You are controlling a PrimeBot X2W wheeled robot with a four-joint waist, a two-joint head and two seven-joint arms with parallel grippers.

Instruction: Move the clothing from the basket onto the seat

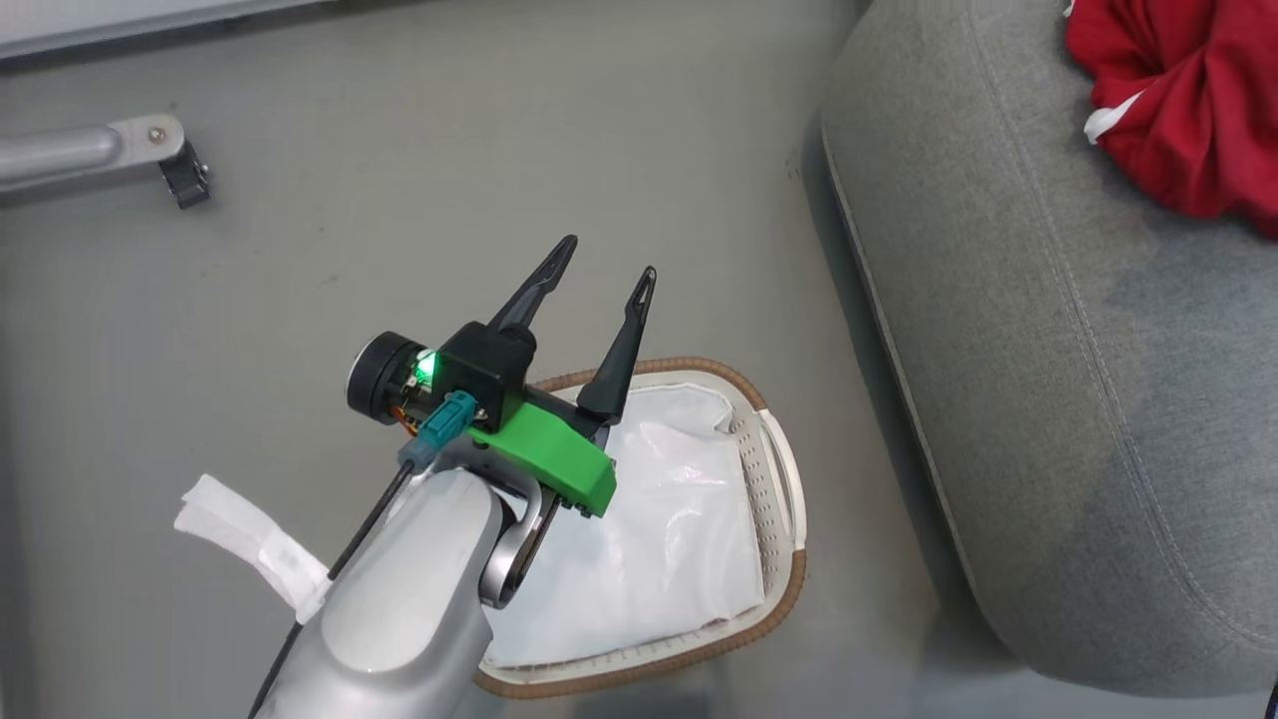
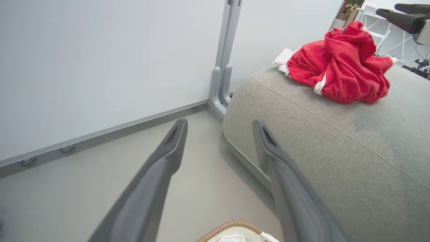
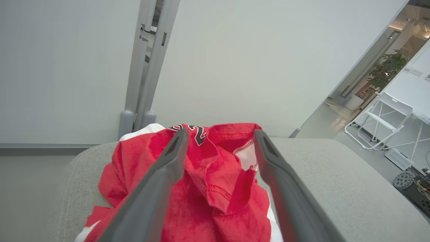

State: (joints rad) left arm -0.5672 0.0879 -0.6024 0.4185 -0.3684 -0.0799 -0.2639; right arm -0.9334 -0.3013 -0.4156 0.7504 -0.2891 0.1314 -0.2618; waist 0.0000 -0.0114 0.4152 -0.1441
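While my right gripper (image 3: 220, 132) hangs over the seat (image 1: 1048, 350), its two fingers stand wide apart and pinch nothing. The clothing (image 3: 215, 188) lies bunched below and between them: red folds with white trim and a bit of dark lettering. From the right wrist view I cannot tell whether the fingers brush the cloth or hang just clear of it. The heap sits on top of the cushion, near its far rounded corner and well back from the edge that faces the basket (image 1: 769, 479).

My left gripper (image 1: 609, 256) is spread as well and empty. It hovers above the basket's far rim, fingers pointing out over the floor (image 1: 399, 150). The basket stands on the floor just beside the seat. Where I can see into it, it holds only the white glossy sheet (image 1: 659, 539) and no red. My own left forearm hides its near left part, so I cannot vouch for that corner.

I judge this to be the drop-off step, at or near the end of the job, with the load resting on the seat. The next move calls for lifting the right arm straight up and away, so that no fold catches on a finger and drags toward the edge. Then I should shift the left arm aside and look into the hidden corner before calling the basket cleared.
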